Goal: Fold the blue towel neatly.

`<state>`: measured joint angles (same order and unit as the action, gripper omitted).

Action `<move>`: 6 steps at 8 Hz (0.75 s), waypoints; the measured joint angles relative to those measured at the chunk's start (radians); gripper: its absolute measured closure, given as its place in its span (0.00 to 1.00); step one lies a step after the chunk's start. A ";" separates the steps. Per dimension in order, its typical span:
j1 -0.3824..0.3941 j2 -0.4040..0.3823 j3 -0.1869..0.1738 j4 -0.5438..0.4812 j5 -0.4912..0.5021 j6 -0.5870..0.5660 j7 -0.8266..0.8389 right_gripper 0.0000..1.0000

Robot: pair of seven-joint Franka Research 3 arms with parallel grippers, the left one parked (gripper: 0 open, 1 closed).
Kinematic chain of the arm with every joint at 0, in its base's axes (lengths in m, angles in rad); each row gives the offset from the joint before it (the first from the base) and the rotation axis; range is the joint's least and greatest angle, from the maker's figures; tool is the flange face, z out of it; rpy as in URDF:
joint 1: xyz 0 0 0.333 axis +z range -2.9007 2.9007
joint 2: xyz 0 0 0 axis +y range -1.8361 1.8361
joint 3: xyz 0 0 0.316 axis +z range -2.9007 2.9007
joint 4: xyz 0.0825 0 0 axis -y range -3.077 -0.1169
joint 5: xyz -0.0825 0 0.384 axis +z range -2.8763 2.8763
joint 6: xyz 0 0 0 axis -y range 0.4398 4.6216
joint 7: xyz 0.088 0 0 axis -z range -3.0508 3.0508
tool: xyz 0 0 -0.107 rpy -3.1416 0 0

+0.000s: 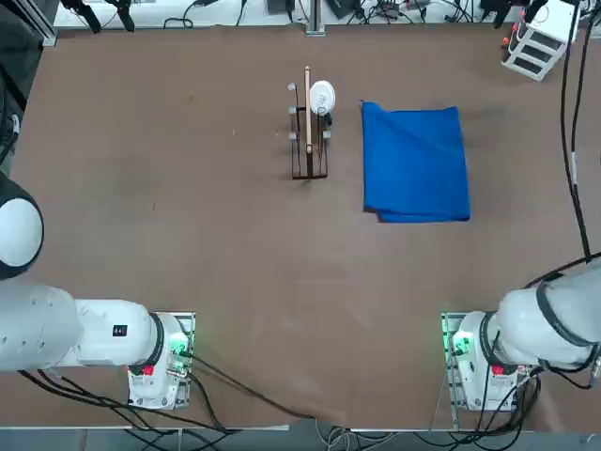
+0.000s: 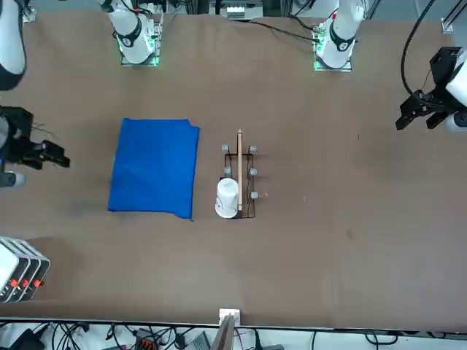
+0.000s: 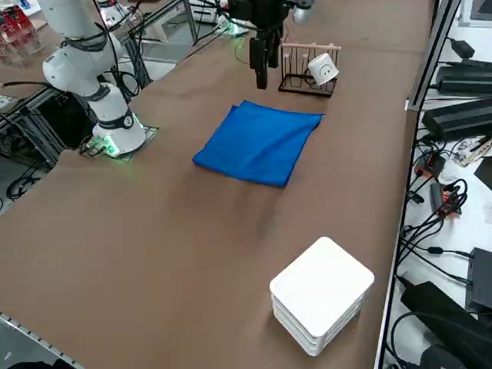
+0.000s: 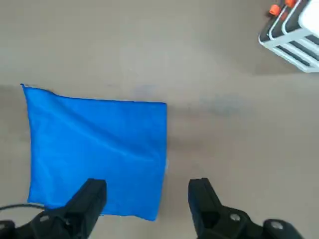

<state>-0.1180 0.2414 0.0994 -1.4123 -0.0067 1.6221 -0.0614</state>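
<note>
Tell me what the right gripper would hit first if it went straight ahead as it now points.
The open right gripper points down at the table; one finger lines up over the blue towel's edge, the other over bare table. Probably towel first; depth unclear.

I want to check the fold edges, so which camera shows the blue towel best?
The top view: the bright royal-blue rectangular cloth towel lies whole and unblocked, its layered edge showing. The front and right side views show it whole but slanted; in the right wrist view the open right tool overlaps one edge.

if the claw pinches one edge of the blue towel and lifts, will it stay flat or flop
Likely flop: the blue towel is thin cloth lying flat, with soft creases across it. It looks already doubled, with a lower layer peeking out at one edge, so the layers may slide apart. The right claw is open above it, holding nothing.
</note>
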 joint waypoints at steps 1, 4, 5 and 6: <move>0.040 -0.029 -0.044 -0.004 0.022 -0.001 0.000 0.00; 0.130 -0.118 -0.131 -0.028 0.033 -0.054 0.001 0.00; 0.151 -0.156 -0.145 -0.066 0.032 -0.048 0.002 0.00; 0.176 -0.201 -0.164 -0.123 0.030 -0.029 0.007 0.00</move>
<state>0.0578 0.0407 -0.0647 -1.5354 0.0231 1.5930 -0.0540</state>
